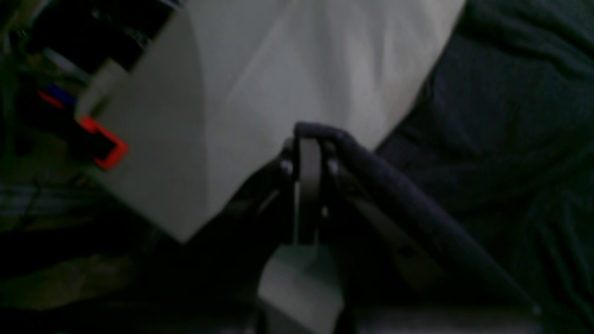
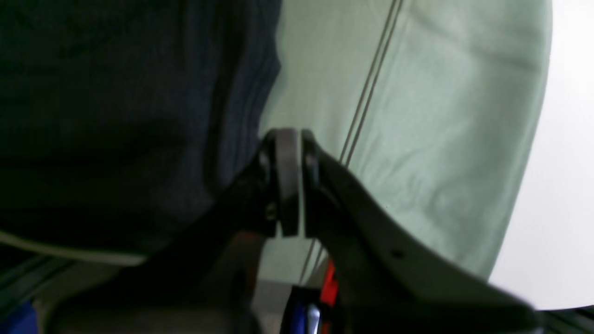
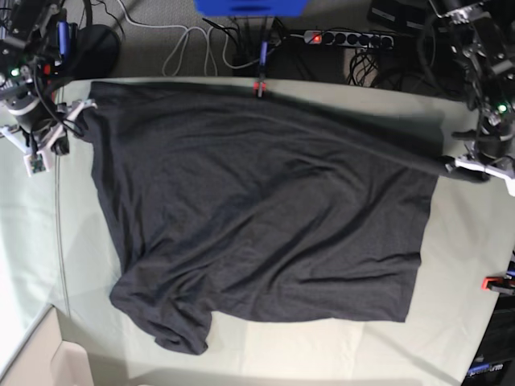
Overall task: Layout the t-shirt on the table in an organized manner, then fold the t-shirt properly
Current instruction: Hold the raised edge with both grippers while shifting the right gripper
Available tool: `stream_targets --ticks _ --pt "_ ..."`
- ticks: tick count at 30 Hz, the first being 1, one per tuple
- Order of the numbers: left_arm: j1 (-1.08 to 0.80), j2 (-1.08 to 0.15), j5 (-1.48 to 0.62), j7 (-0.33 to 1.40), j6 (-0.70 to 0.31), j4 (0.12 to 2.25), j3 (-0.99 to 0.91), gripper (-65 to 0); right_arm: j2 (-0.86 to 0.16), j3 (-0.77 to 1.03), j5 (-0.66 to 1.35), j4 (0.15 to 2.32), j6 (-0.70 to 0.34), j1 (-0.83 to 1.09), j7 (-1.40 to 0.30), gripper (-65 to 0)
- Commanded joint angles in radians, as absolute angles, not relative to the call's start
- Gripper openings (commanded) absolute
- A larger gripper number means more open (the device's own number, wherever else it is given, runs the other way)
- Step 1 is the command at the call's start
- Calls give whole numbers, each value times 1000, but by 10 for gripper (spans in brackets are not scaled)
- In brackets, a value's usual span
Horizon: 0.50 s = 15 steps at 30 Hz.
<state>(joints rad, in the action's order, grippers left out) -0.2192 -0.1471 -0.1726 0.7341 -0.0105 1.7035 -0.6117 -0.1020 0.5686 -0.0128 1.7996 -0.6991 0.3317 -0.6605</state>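
Clamped on a t-shirt point(image 1: 487, 139) fold, the left gripper point(image 1: 307, 139) hangs over the table point(image 1: 278, 69). Right gripper point(image 2: 288, 139) (jaws nearly shut) is empty beside another edge. From the base view, the shirt lies on the table with one corner held up, near a red clamp point(image 3: 260, 86).

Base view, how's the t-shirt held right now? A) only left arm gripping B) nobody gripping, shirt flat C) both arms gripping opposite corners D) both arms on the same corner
A: only the left gripper has its jaws shut on a far corner of the t-shirt, holding it above the table.
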Motion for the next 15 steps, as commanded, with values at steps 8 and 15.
stream_targets --ticks 8,15 --pt "-216 -163 -171 707 -5 1716 -615 -646 -107 573 -1 1787 -698 354 -690 -373" --pt "-211 -163 -171 707 -5 1716 -613 -646 -105 570 1 1687 -698 369 -685 -288"
